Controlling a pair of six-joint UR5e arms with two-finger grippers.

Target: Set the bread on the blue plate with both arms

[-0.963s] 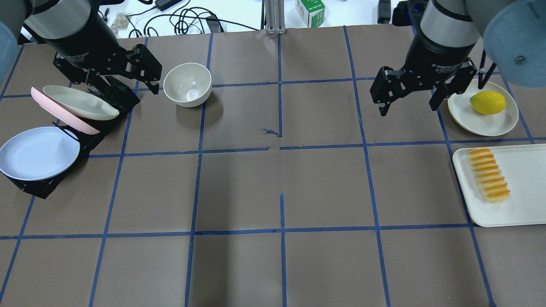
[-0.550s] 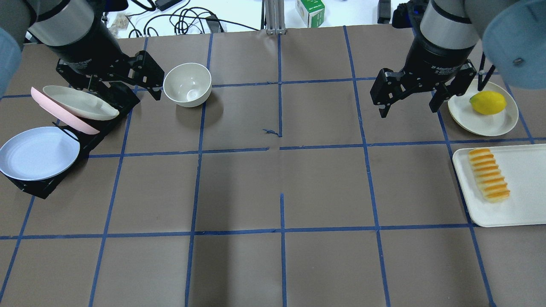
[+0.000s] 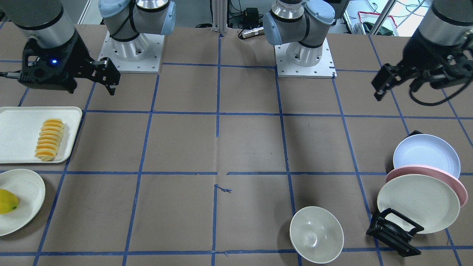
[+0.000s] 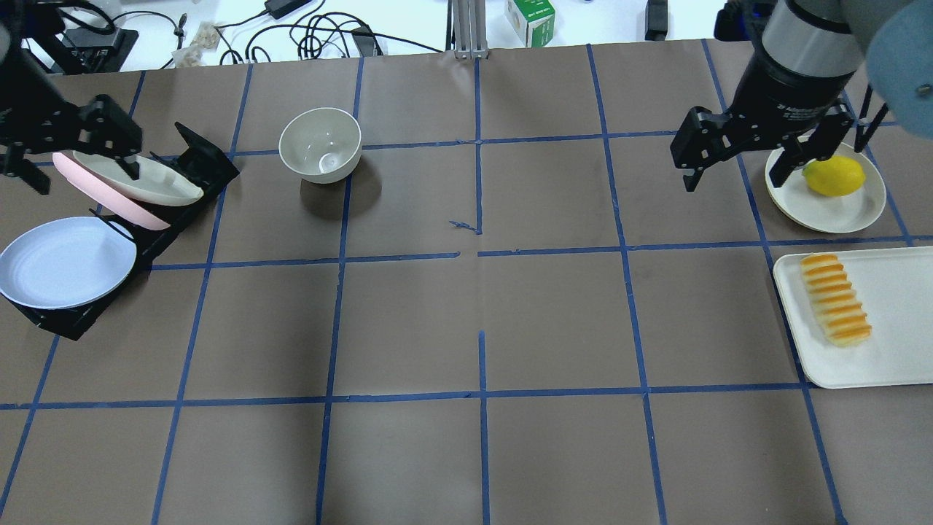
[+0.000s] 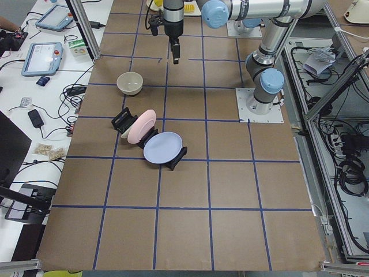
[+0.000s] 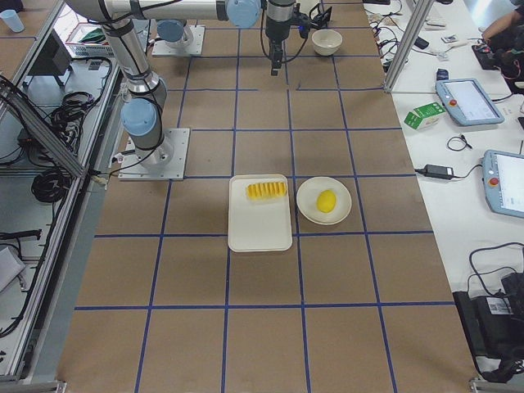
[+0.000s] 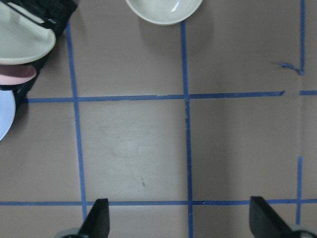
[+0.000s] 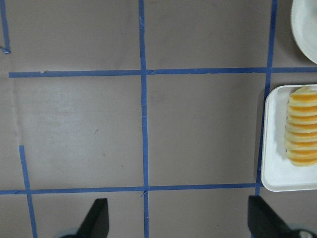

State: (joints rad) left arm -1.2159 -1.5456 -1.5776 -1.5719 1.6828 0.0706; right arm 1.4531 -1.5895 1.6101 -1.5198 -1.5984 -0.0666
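Bread [image 4: 836, 299]: lies on the white tray [image 4: 896, 321] at the table's [image 4: 466, 328] right edge.
Blue plate [image 4: 65, 262]: propped in the near slot of the black rack [image 4: 204, 164], far left.
Left gripper [image 4: 79, 171]: spread wide, empty, above the rack.
Right gripper [image 4: 732, 181]: spread wide, empty, beyond the tray.

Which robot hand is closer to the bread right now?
The right gripper. It hangs open just beyond the bread, which lies on the white tray, and beside the lemon's plate. The left gripper is far off at the other end, over the plate rack.
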